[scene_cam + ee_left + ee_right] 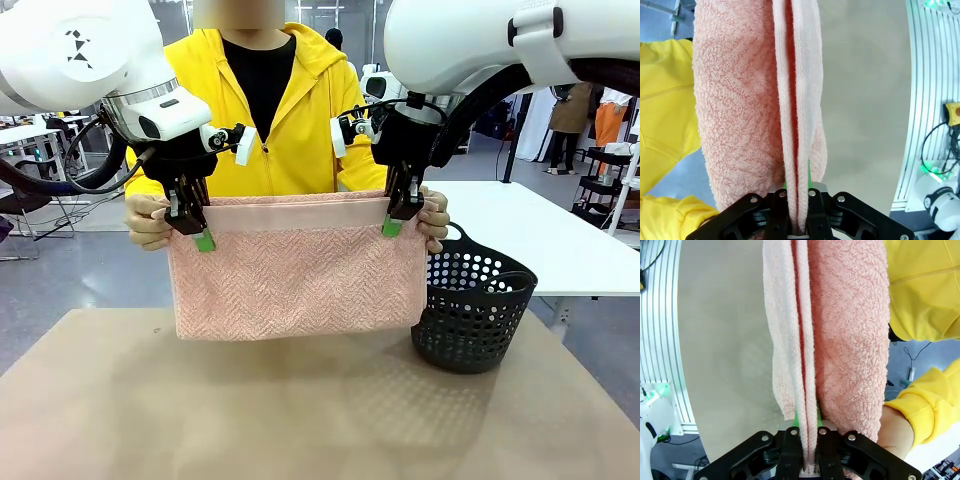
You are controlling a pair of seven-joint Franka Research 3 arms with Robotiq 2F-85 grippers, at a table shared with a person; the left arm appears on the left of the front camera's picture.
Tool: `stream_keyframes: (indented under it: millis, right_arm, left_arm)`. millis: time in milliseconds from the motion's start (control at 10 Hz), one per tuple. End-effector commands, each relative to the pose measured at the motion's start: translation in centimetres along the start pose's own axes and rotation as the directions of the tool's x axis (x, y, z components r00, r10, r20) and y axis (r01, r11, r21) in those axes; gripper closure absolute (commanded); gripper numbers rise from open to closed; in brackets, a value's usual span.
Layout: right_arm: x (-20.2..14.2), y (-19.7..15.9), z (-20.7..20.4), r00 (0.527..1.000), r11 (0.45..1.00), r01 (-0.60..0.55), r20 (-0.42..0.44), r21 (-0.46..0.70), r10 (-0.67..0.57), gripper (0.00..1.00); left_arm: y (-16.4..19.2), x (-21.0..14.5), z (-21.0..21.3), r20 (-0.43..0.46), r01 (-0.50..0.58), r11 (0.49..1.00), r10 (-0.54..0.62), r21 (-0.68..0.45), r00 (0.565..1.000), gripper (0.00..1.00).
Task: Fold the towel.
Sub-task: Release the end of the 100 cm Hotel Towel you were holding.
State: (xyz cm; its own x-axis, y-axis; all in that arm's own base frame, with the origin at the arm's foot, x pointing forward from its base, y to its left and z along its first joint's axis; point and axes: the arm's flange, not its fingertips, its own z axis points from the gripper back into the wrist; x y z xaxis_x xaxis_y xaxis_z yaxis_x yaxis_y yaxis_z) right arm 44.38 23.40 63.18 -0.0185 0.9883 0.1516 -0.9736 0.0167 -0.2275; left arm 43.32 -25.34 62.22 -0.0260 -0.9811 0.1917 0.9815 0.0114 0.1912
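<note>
Here, the left end effector [203,238] and the right end effector [392,226] are each pressed together on a top corner of the towel [300,275]. It hangs doubled beneath them over the surface [300,420]. The person's hands [148,220] grip the towel just outside both.

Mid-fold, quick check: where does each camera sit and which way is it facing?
Front view: fixed on the robot's side, facing across the table at the person; left gripper and right gripper shut on the top edge of the towel.
Left wrist view: looks down its own fingers along the hanging towel to the table; yellow sleeve beside.
Right wrist view: likewise, with the person's hand beside.
All three share the towel.
</note>
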Motion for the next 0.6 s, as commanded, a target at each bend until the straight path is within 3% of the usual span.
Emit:
stream_keyframes:
  millis: [0,400,500]
  right_arm:
    - [-0.19,-0.04,0.11,1.0,1.0,-0.005,-0.008,-0.006,0.005,1.0]
    - [-0.19,-0.04,0.11,1.0,1.0,-0.005,-0.008,-0.006,0.005,1.0]
    - [-0.01,0.0,0.0,1.0,1.0,0.0,0.0,0.0,0.0,0.69]
  left_arm:
    - [0.03,-0.05,0.13,0.003,-0.012,1.0,0.012,0.004,1.0,1.0]
    - [0.03,-0.05,0.13,0.003,-0.012,1.0,0.012,0.004,1.0,1.0]
    - [0.01,-0.02,0.0,0.0,0.0,1.0,0.0,0.0,1.0,0.59]
